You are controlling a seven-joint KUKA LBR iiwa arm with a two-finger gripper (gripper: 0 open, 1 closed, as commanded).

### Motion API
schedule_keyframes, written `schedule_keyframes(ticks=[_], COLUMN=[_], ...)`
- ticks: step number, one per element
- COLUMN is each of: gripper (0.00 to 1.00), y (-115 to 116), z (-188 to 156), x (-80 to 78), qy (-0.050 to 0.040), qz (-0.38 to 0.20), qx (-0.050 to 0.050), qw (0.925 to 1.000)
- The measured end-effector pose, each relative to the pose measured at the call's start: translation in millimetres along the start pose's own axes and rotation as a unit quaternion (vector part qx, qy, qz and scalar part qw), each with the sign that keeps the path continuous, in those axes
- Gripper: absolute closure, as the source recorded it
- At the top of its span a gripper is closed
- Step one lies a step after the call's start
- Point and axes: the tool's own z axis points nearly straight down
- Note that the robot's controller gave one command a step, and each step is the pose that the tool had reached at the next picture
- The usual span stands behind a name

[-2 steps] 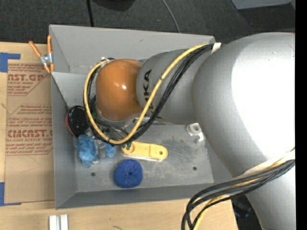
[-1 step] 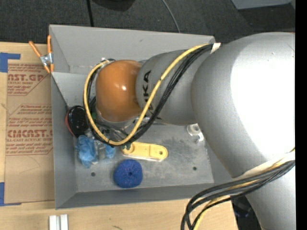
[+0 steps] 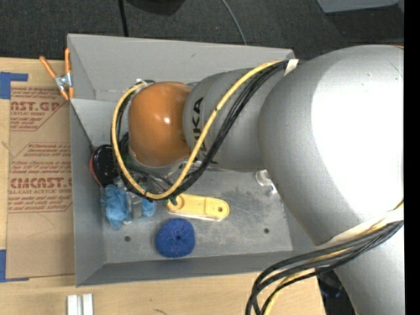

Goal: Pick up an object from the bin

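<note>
Gripper (image 3: pixel 136 203) is low at the grey metal bin's (image 3: pixel 197 52) left, beside a crumpled light-blue scrap (image 3: pixel 115 207); can't tell if it's open or closed; that squishy scrap might slip, or it could bump the flat yellow plastic tag (image 3: pixel 199 207).

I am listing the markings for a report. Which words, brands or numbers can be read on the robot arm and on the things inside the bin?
"KA": black letters running sideways on the silver arm link; the start of the word is hidden by the yellow and black cables.
No text to read on the blue ball, yellow flat piece, light blue crumpled thing or black and red round thing.
</note>
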Motion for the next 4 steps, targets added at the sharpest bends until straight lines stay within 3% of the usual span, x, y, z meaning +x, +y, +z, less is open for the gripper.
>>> schedule_keyframes(ticks=[1,2,3,4], gripper=[1.0,1.0,1.0,1.0], y=[4.3,6.8,10.1,3.7], z=[5.5,-12.8,-6.2,8.0], x=[10.3,2.5,8.7,0.9], qy=[-0.0011,0.0003,-0.0033,0.0014], qz=[-0.005,-0.004,-0.002,0.009], qx=[0.0,0.0,-0.001,-0.002], qw=[1.0,1.0,1.0,1.0])
